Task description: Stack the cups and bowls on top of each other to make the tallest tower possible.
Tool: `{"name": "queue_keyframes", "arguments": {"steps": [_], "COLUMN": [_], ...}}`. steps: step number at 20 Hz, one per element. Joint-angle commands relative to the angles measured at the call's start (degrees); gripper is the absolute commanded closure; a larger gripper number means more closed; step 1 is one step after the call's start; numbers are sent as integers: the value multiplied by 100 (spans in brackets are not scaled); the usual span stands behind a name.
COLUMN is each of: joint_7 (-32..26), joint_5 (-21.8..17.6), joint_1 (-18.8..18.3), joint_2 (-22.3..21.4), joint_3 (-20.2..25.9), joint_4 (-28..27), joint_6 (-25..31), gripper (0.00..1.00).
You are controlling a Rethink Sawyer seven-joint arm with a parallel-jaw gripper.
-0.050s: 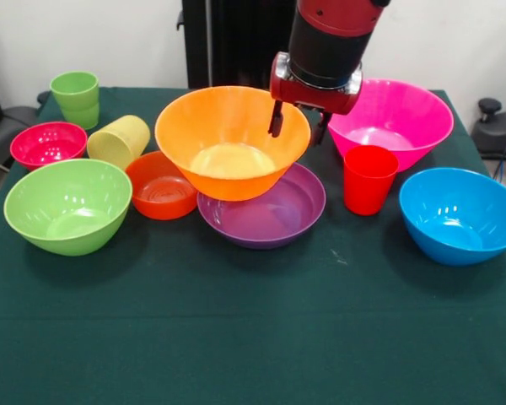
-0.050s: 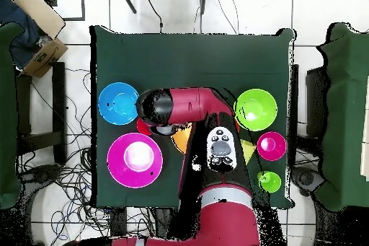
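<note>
Now | tool (image 1: 298, 128): fingers open at orange bowl (image 1: 233, 139) rim | bowl over purple bowl (image 1: 262, 211)

Two cameras cover one table (image 1: 236, 337). The front camera sits close beyond the table's near edge, a little above the bowls and tilted down, facing the wall behind; the arm (image 1: 329, 42) drops in from the top. The overhead camera hangs high, looking straight down, taking in the whole table (image 2: 194, 55) and the floor around it, with the arm (image 2: 209, 142) covering the middle. Both share the green tabletop, turned half round between them.
</note>
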Motion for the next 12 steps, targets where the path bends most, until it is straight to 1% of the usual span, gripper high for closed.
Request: {"name": "queue_keyframes", "arguments": {"steps": [1, 4, 7, 10, 12], "joint_7": [-1012, -1252, -1263, -1036, -862], "joint_5": [-78, -100, -93, -37, -4], "joint_1": [-243, -317, -374, -377, -358], "joint_2": [-412, -505, -548, -555, -574], "joint_3": [636, 764, 884, 943, 956], "joint_4": [-26, -321, -532, -655, -640], "joint_6": [837, 1351, 1685, 1857, 1885], "gripper": [0, 0, 0, 0, 0]}}
